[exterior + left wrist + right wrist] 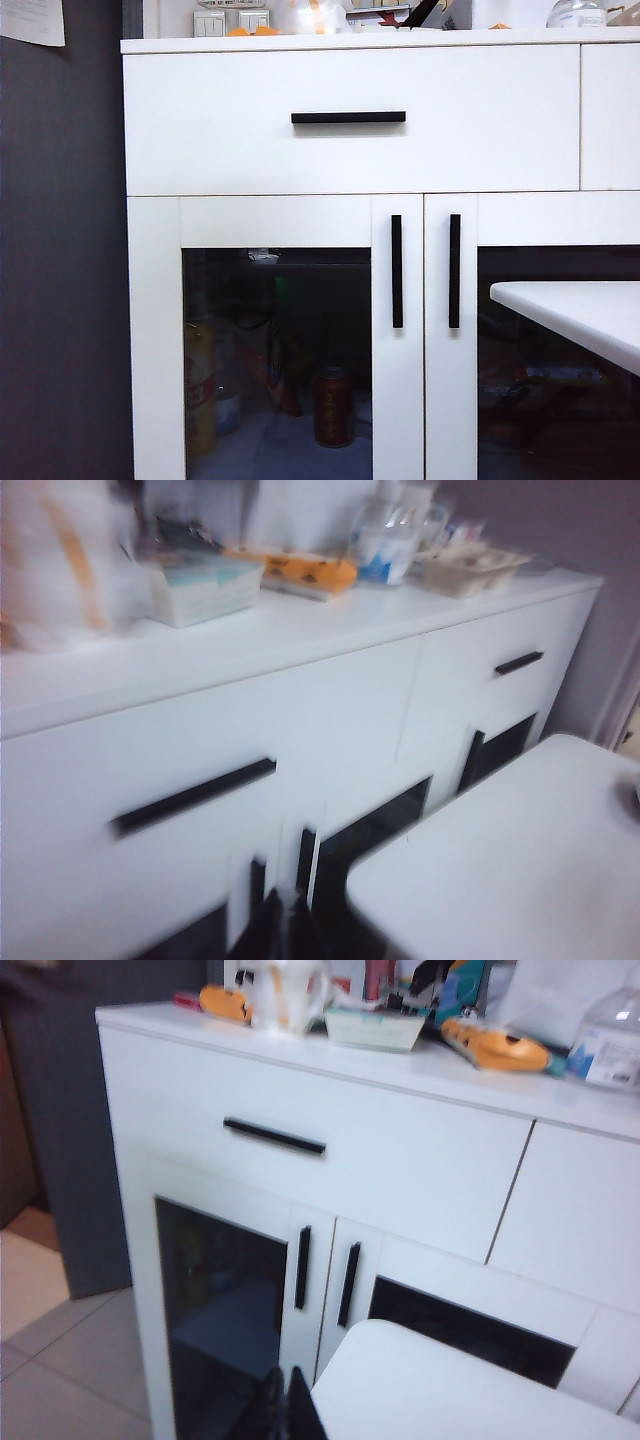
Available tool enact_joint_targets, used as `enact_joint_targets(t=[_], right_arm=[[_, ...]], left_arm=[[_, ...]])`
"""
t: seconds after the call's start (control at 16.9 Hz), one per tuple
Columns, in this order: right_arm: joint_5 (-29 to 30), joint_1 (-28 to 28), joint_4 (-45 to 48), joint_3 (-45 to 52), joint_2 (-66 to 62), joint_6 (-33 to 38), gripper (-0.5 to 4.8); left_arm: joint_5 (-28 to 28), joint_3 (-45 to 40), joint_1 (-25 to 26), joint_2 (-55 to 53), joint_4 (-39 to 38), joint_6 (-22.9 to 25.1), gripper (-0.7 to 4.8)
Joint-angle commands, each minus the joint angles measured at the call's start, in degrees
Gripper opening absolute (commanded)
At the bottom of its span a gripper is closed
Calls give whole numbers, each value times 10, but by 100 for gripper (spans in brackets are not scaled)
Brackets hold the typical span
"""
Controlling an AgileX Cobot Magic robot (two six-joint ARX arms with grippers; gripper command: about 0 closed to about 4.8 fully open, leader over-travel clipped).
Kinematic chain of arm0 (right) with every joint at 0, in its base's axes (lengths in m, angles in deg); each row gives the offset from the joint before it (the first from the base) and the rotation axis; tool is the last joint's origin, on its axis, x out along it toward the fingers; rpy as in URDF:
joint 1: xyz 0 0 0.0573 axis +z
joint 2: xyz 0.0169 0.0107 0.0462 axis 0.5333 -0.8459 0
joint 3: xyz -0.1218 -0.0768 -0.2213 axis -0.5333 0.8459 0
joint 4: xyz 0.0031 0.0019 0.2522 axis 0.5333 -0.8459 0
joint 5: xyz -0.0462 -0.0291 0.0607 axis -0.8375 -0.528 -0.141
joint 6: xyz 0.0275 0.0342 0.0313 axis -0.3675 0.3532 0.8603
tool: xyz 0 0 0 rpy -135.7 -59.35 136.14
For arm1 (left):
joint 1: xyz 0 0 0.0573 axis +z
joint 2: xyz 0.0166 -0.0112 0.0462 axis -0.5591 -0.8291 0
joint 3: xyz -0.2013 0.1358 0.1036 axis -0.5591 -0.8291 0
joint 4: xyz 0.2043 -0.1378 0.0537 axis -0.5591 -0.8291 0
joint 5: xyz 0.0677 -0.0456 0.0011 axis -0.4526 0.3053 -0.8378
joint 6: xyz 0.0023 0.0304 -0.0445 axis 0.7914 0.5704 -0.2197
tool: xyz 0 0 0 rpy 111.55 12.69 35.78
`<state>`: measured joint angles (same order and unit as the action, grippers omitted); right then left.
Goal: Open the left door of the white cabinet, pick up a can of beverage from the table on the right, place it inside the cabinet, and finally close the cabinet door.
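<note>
The white cabinet [350, 150] fills the exterior view, and neither gripper appears there. Its left door [275, 220] sits flush and closed, with the black bar handle [397, 271] upright. Behind that door's dark glass a red can of beverage [333, 405] stands upright inside. The table [580, 310] juts in at the right with a bare top. My left gripper [285, 930] is shut and empty, blurred, in front of the doors' handles and beside the table's corner [520, 860]. My right gripper [283, 1405] is shut and empty, before the left door [225, 1290] next to the table's edge [430, 1390].
A yellow bottle [199, 385] and other packets stand inside behind the glass. The twin right door [530, 215] is closed. Boxes, orange items and a clear bottle crowd the cabinet top [380, 1025]. A dark wall [60, 260] flanks the cabinet, with tiled floor [60, 1360] below.
</note>
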<state>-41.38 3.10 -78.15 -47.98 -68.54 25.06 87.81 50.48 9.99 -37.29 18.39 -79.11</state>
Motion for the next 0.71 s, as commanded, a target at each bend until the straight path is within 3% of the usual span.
enact_joint_targets(t=[0.06,0.24,0.41,0.59,0.71], right_arm=[[50,0,-2,15,51,1,-5],[103,0,7,84,99,28,-5],[139,0,130,221,109,94,-5],[138,-1,274,323,108,108,-5],[138,0,346,389,107,108,-5]], left_arm=[[-69,-38,1,188,-177,26,-5],[-83,-95,1,313,-220,24,-5],[-89,-216,2,421,-227,-15,-5],[-116,-315,2,435,-183,-60,-5],[-124,-386,2,428,-108,-89,-5]])
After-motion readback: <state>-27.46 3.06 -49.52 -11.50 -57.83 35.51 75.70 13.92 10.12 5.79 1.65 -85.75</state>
